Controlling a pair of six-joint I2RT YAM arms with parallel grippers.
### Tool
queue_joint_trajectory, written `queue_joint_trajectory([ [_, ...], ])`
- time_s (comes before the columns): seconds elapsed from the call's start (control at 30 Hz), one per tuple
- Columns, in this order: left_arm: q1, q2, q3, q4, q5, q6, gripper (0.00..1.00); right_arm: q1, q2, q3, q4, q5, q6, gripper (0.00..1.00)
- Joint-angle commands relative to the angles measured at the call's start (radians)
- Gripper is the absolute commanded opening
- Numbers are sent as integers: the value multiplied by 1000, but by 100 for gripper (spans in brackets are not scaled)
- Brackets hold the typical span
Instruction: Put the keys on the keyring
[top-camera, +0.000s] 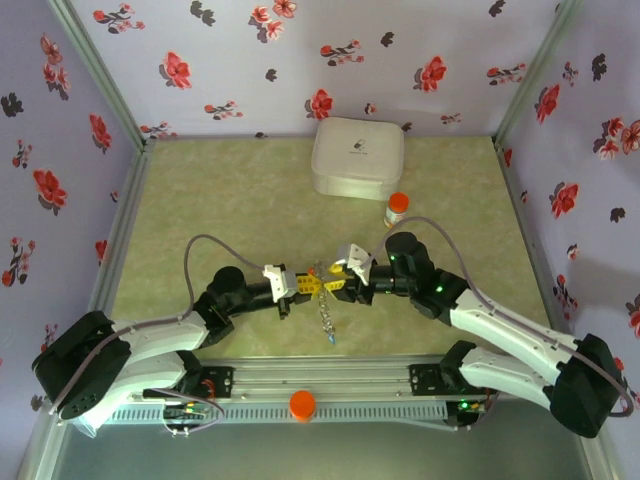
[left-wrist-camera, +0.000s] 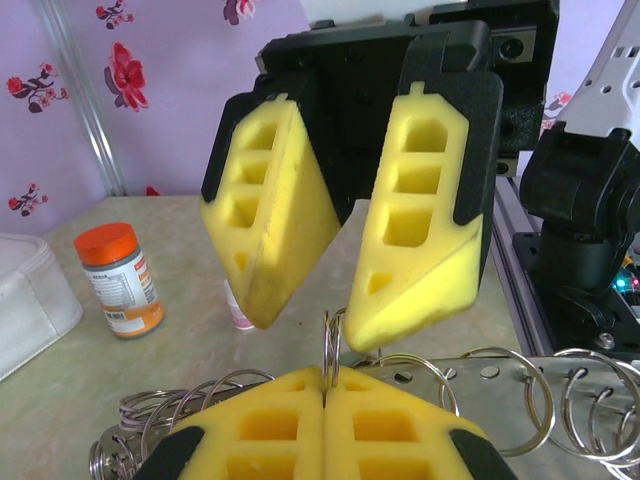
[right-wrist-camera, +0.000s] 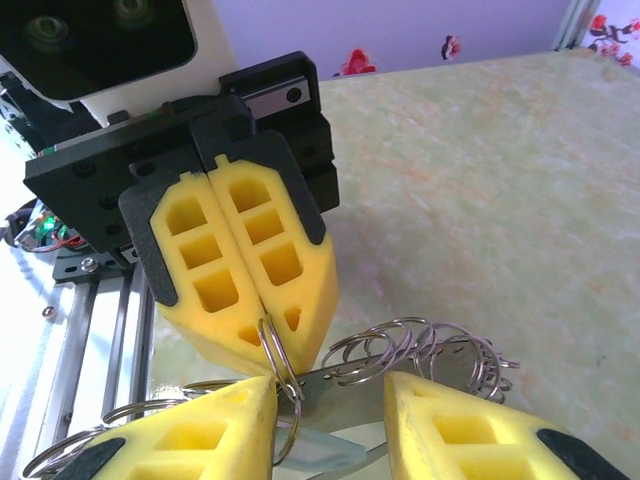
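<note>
The left tool (left-wrist-camera: 325, 378), with blocky yellow foam fingers, is pressed tight together and clamped on the keyring (left-wrist-camera: 331, 340), a thin silvery split ring that stands upright on edge out of the seam between the two fingers. Facing it tip to tip, the right tool (right-wrist-camera: 325, 392) has the same yellow fingers standing apart, with nothing pinched between them. Seen from the left wrist, one of its fingertips (left-wrist-camera: 385, 335) sits just beside the upright ring, though I cannot tell whether they touch. A flat silvery metal strip with small holes (left-wrist-camera: 490, 372) runs crosswise under the two tools, and a row of loose silvery wire rings (right-wrist-camera: 420, 345) is threaded along it. From above, the two arms meet at the middle of the pale green mottled desk (top-camera: 200, 200), somewhat toward its near edge. A short string of silvery rings (top-camera: 326, 318) hangs from the meeting point toward the aluminium rail (top-camera: 330, 375); small coloured specks on it are too tiny to identify. Well behind the tools, a white rounded square box (top-camera: 357, 158) sits against the far wall, and a small orange-capped bottle (top-camera: 397, 208) stands upright just in front of its right corner.
</note>
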Motion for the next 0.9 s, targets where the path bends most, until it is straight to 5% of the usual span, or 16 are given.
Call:
queue_joint_trajectory([
  [0.0,8,-5,7,79,20,-14,0,-8,13,33,0,-45,5,32],
  [0.43,7,-22,31,74,21,-46,0,-8,33,57,-3,-94,-6,0],
  [0.5,8,-37,42,2,-23,-50,31,-8,21,74,-36,-84,-31,0],
  [0.57,8,-71,52,-116,-38,-24,36,-8,26,120,-136,-60,-82,0],
  [0.7,8,-138,141,-411,-31,73,28,4,90,295,-479,42,-236,0],
  [0.87,8,-150,206,-584,8,160,22,31,151,409,-660,115,-344,0],
])
